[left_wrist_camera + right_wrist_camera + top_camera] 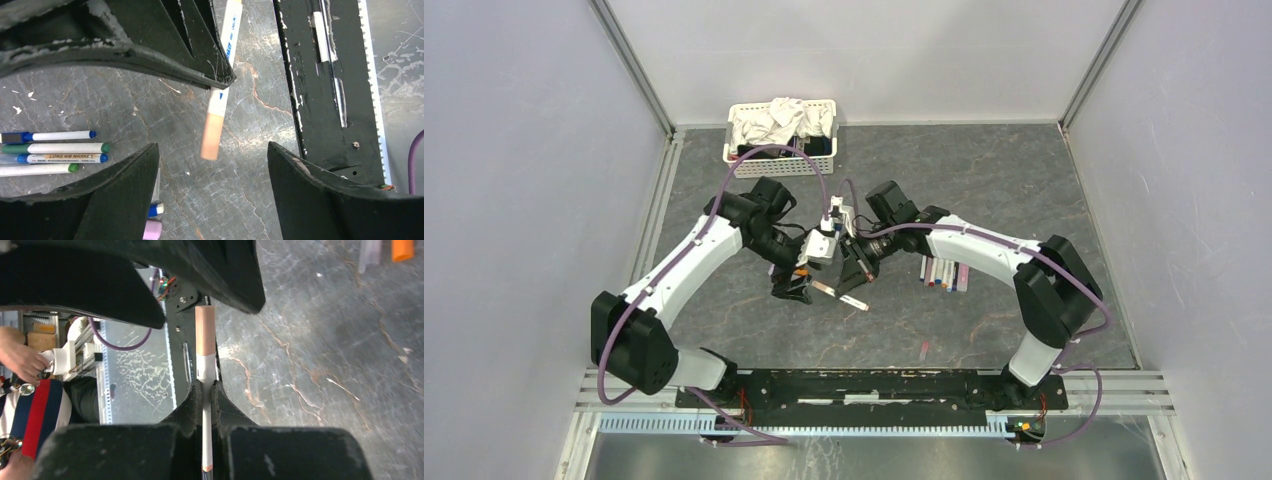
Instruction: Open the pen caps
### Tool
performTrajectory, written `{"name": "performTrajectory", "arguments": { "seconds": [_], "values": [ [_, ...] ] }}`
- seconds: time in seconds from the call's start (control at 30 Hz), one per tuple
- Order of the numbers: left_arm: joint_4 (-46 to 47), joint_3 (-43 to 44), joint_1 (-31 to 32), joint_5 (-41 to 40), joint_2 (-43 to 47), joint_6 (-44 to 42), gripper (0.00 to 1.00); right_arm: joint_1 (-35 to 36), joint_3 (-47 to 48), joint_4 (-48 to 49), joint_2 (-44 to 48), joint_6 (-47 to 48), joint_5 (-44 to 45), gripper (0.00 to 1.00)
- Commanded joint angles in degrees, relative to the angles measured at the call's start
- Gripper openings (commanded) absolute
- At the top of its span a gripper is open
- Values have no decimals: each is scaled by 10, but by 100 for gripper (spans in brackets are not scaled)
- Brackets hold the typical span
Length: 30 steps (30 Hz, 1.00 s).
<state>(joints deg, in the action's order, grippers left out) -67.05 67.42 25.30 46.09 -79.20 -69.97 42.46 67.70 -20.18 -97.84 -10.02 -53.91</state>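
Right claw (205,395) fills the wrist view up close, pinched tight on the white barrel of one pen (206,367), with the peach-orange cap (205,330) sticking out past its tips. Going by size from there: the grey marbled bench (984,180) carries everything, a white basket (736,150) of cloths sits at the far side, and the other pens (944,272) lie in a row just beside the right arm, caps on as far as I can tell. Left claw (212,150) is spread wide, one finger on either side of that cap but not touching it. So I'd say we're at the grab-the-cap step. Next move looks like closing the left claw squarely on the cap, while the right one lets go of the barrel. Come in crooked and the cap may just slip.
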Motion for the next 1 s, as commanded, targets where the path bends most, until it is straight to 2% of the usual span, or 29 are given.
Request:
{"name": "performTrajectory", "arguments": {
  "seconds": [0.0, 0.43, 0.5, 0.53, 0.57, 0.63, 0.7, 0.77, 0.87, 0.97],
  "values": [
    [13, -8, 11, 0, 7, -23, 80, 3, 32, 30, -12, -6, -51, 0],
    [36, -20, 28, -10, 9, -16, 32, 6, 41, 76, -30, -53, -57, 0],
    [36, -22, 31, -19, 7, -18, 20, 6, 40, 81, -30, -57, -55, 0],
    [35, -22, 33, -25, 6, -17, 7, 6, 39, 83, -29, -59, -54, 0],
    [37, -22, 33, -30, 6, -15, 3, 5, 38, 85, -29, -62, -53, 4],
    [36, -21, 33, -37, 7, -12, 2, 8, 32, 89, -30, -67, -48, 24],
    [35, -16, 33, -40, 9, -11, 2, 13, 28, 94, -37, -72, -47, 34],
    [34, -8, 33, -39, 8, -10, 2, 19, 30, 94, -46, -72, -48, 37],
    [28, 3, 33, -39, 6, -10, 2, 24, 34, 92, -57, -74, -45, 36],
    [22, 11, 33, -47, 4, -10, 2, 22, 33, 84, -55, -67, -35, 17]
  ]
}}
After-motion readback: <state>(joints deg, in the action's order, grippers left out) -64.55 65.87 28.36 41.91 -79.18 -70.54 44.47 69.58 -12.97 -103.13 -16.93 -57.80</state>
